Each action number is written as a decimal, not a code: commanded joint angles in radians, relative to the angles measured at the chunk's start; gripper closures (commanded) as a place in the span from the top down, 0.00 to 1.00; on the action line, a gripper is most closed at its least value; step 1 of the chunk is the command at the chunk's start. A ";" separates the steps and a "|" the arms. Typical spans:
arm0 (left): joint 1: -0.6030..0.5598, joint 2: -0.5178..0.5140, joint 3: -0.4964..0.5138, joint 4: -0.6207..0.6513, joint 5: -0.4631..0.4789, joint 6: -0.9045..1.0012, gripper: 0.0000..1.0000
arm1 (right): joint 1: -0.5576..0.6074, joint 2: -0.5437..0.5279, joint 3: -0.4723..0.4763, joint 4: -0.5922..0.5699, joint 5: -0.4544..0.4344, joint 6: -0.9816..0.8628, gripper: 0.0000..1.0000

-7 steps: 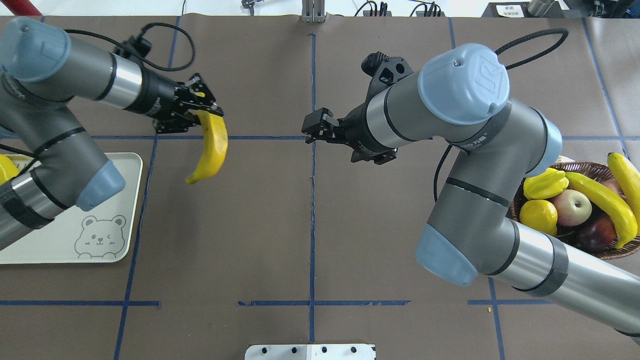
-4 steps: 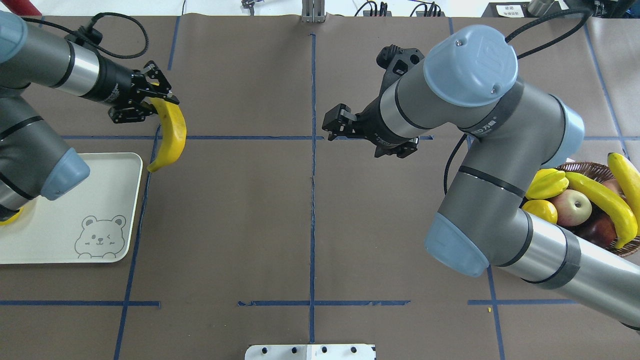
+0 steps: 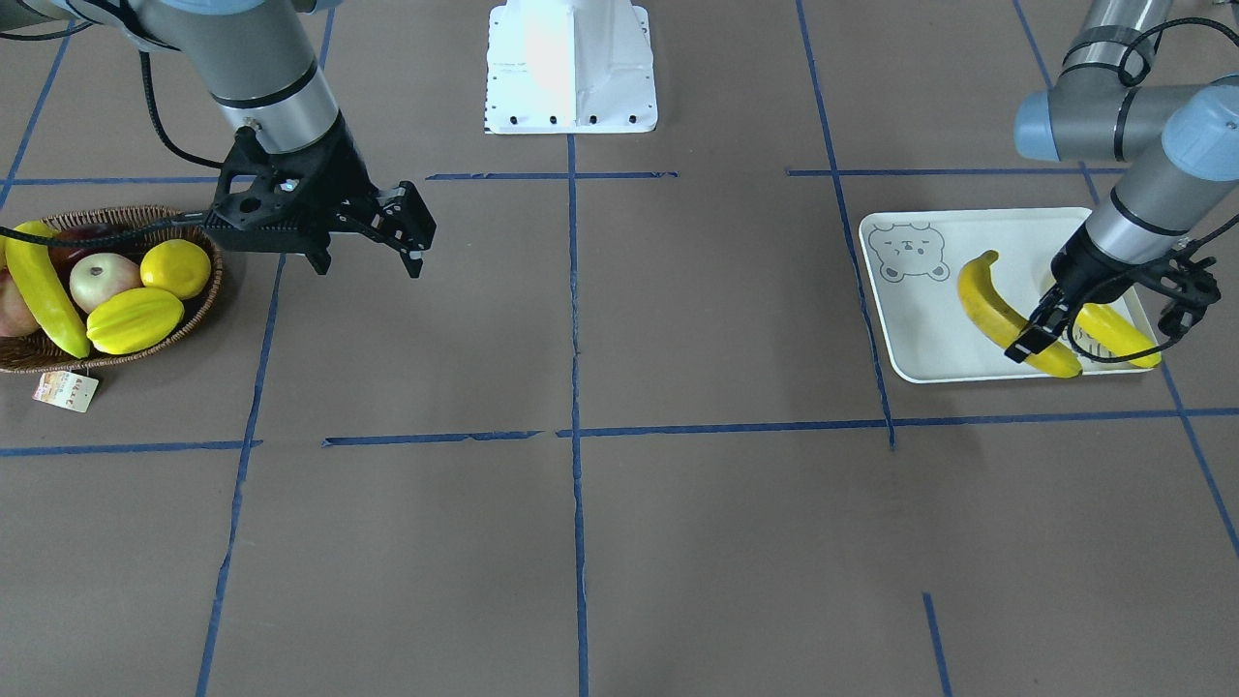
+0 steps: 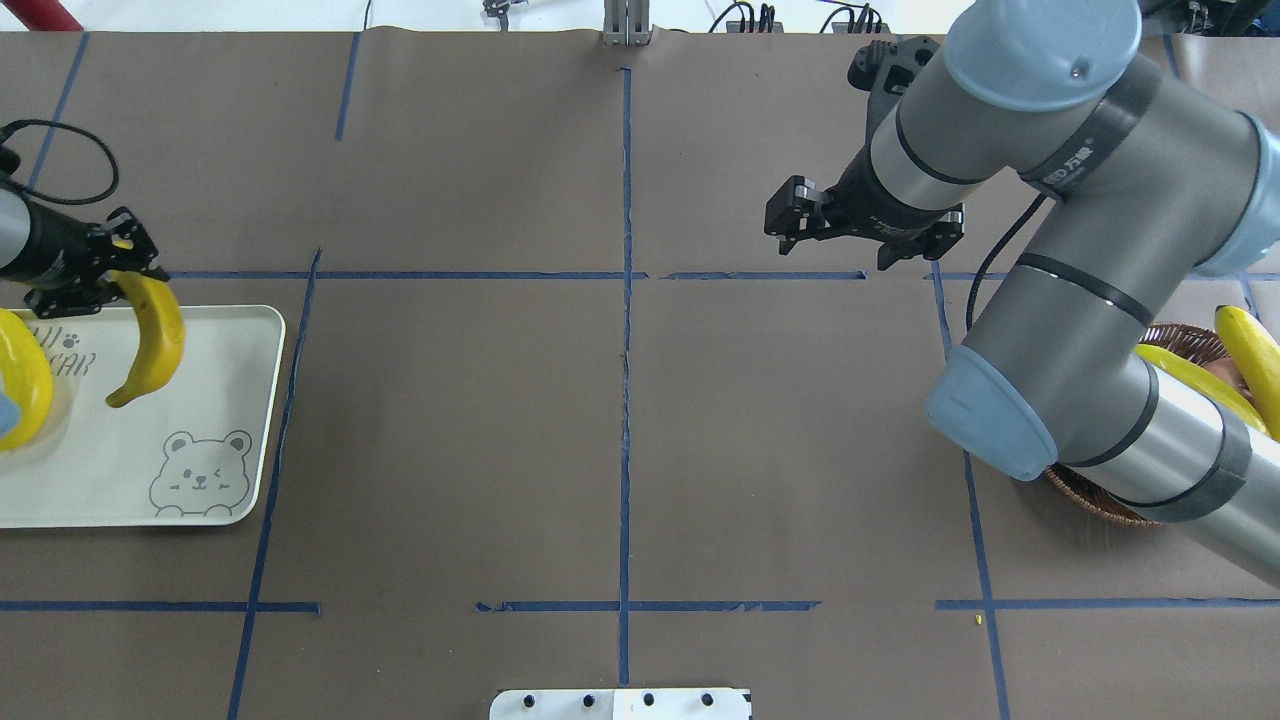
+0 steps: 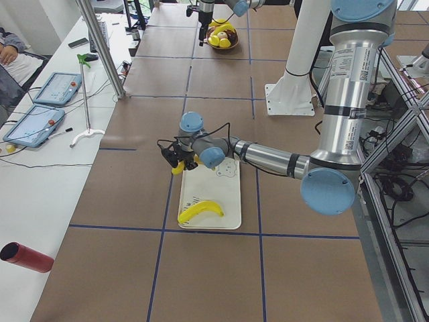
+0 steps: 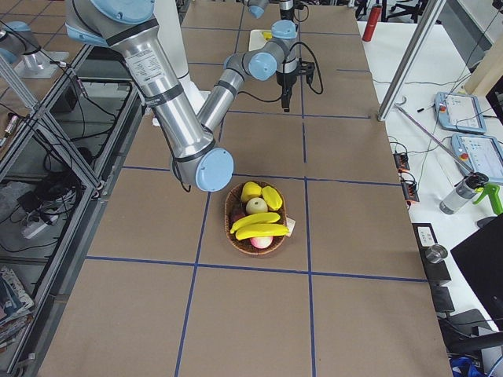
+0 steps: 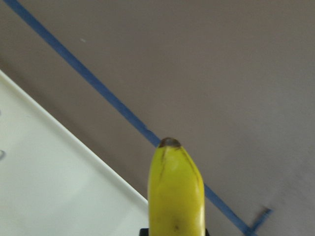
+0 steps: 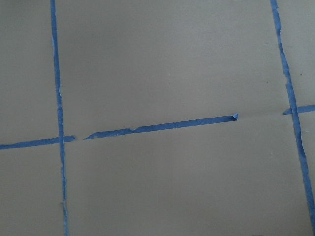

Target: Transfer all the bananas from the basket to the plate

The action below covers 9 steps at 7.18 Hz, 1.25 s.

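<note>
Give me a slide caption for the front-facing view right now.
Left gripper holds a banana at the plate beside a second banana; right gripper hangs open near the basket.

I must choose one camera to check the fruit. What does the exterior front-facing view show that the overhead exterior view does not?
Only front-facing: the lemon, starfruit, apple and paper tag of the basket. Only overhead: a second basket banana at the frame's edge, with the right arm hiding most of the basket. Both: the plate, the left fingers shut on a banana over it, another banana lying on it.
</note>
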 commanded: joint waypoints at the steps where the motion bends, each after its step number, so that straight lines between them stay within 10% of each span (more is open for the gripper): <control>1: -0.001 0.045 0.062 -0.011 0.068 0.022 0.00 | 0.008 -0.012 0.013 -0.004 0.007 -0.014 1.00; 4: 0.001 0.029 0.108 -0.014 0.092 0.060 0.17 | 0.006 -0.013 0.014 -0.002 0.007 -0.014 1.00; 6: -0.007 0.029 0.116 -0.014 0.093 0.144 0.99 | 0.006 -0.013 0.016 -0.002 0.007 -0.014 1.00; 9: -0.160 0.028 0.111 -0.002 -0.101 0.293 1.00 | 0.009 -0.018 0.019 -0.007 0.007 -0.014 1.00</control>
